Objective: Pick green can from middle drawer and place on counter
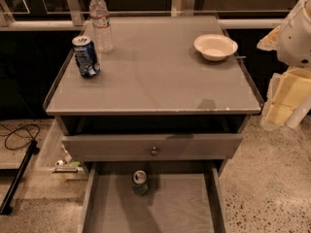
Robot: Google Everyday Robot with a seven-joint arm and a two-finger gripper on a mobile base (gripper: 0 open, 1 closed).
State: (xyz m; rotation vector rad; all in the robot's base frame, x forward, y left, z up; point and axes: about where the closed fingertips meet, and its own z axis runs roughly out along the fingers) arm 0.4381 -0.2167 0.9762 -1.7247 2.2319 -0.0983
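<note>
green can (140, 182) upright in middle drawer (175, 212) | likely light, rigid, slick; take round mid-body | gripper (282, 108) right of worktop (155, 81), grip state unclear

The gripper (285, 111) hangs at the right edge, just beside the counter (160, 81), and it is pale yellow and cream under a white arm (296, 30). To its left the counter is a plain matte grey with no pattern. Far left of the gripper, the blue can (86, 56) has white markings and a silver top, and the bottle (100, 23) is clear with a white cap. Nearer the gripper, the bowl (215, 46) is off-white. Below and to its left, the drawer (182, 208) is plain grey inside, and the green can (140, 182) is dark green with a silver top. The floor (267, 188) under it is beige with dark speckles.
</note>
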